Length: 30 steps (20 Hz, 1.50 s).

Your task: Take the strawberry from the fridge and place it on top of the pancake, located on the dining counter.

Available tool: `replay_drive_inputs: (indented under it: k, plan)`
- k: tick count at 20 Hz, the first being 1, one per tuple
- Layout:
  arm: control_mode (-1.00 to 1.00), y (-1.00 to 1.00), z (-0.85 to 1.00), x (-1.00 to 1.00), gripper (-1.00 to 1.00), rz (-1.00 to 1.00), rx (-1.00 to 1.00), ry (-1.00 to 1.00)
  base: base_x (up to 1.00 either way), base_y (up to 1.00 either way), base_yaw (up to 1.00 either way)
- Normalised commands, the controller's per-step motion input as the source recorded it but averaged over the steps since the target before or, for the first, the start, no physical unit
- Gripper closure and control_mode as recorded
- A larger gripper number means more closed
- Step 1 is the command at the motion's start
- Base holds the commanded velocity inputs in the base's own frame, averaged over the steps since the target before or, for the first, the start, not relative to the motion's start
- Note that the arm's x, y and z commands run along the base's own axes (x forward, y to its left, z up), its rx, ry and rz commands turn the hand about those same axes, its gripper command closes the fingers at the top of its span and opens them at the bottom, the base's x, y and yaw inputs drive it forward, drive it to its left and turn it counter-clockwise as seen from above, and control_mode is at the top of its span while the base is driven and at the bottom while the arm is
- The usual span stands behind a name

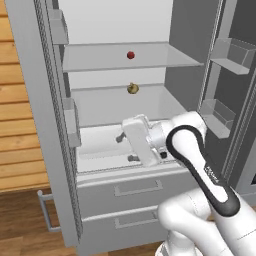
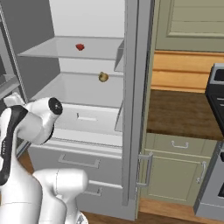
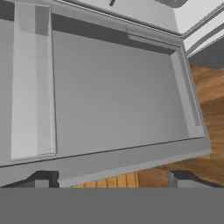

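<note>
The tall light-grey fridge [image 1: 45, 125] stands with both doors open, so its white inner shelves can be reached. The white arm holds its pincer [image 1: 126, 148] low, at the level of the lowest shelf, with the jaws wide apart and nothing between them. The yellowish-brown round fruit [image 1: 132, 88] sits on the middle shelf. The tiny red strawberry [image 1: 130, 55] rests on the upper shelf, well above the pincer, so I judge the hand must rise first.
</note>
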Motion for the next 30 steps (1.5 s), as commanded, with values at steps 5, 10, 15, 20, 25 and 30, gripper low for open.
replay_drive_inputs:
  k: [5,10,15,20,25,30]
  plan:
    - [-1.0,-0.55,-0.08,0.07,-1.0,0.01,-1.0,0.45,0.0,0.0,0.0]
    - [-1.0,-0.6,-0.27,0.0,-1.0,0.01,-0.98,0.43,0.0,0.0,0.0]
    - [-1.0,-0.92,-0.79,-0.15,-1.0,0.12,-0.47,0.07,0.0,0.0,0.0]
    - [-1.0,-0.78,-0.39,-0.51,-1.0,0.31,-0.01,-0.29,0.0,0.0,0.0]
    - [-1.0,-0.35,0.0,-0.29,-1.0,0.18,0.1,-0.11,0.0,0.0,0.0]
    - [-1.0,-0.07,-0.01,-0.02,-1.0,0.0,0.23,-0.06,0.0,0.0,0.0]
